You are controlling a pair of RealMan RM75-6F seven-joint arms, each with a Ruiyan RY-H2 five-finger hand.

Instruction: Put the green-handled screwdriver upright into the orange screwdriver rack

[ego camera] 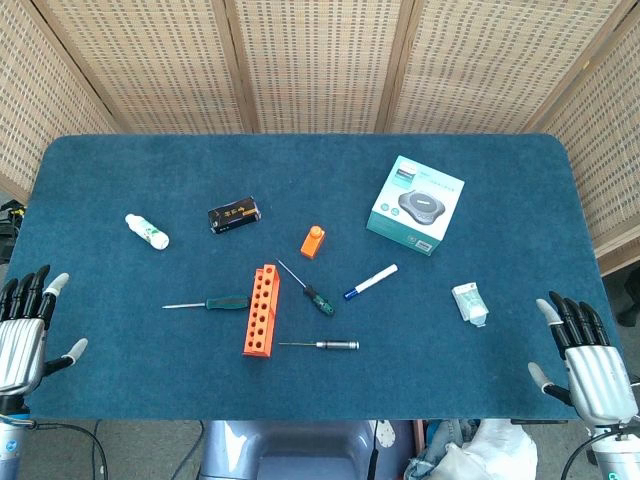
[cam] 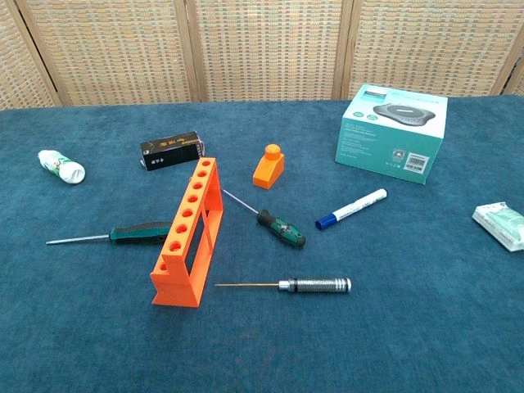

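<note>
The orange screwdriver rack stands empty near the table's middle, its row of holes facing up. A dark green-handled screwdriver lies flat just left of it, shaft pointing left. A second screwdriver with a green and black handle lies on the rack's right side, tilted. My left hand hovers at the table's near left corner, fingers apart and holding nothing. My right hand is at the near right corner, likewise open. Neither hand shows in the chest view.
A silver-handled precision screwdriver lies to the right of the rack's near end. Around it are a blue-capped marker, a small orange block, a black box, a white bottle, a teal carton and a white packet.
</note>
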